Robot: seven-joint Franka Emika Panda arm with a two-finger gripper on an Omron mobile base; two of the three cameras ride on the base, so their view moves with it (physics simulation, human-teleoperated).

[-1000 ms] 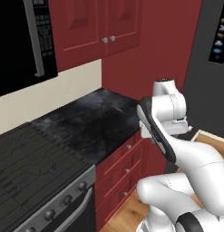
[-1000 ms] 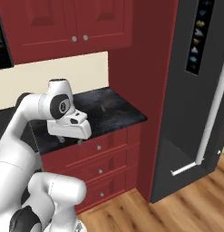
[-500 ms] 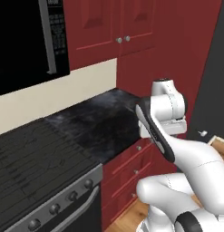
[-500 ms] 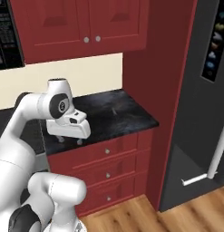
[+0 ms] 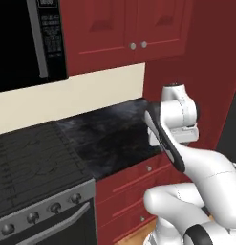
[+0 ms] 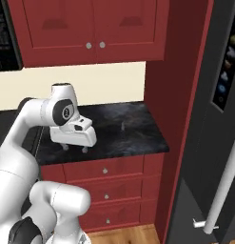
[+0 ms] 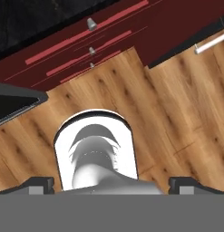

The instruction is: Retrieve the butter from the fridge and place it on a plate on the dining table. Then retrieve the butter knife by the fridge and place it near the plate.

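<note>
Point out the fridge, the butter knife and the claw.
fridge [image 6: 204, 157]: right base view, on its dark door.
butter knife [image 6: 122, 126]: right base view, the grey sliver on the counter.
claw [image 6: 74, 148]: right base view, midway between its two fingertips.

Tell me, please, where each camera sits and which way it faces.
Left base view: behind the arm, to its left, facing forward and down at stove and counter; arm at lower right.
Right base view: behind its right, facing counter and fridge; arm and end effector at left.
Hand view: on the hand, facing down at floor and drawers; fingertips at bottom.
Shared: both base views show counter and arm.
</note>
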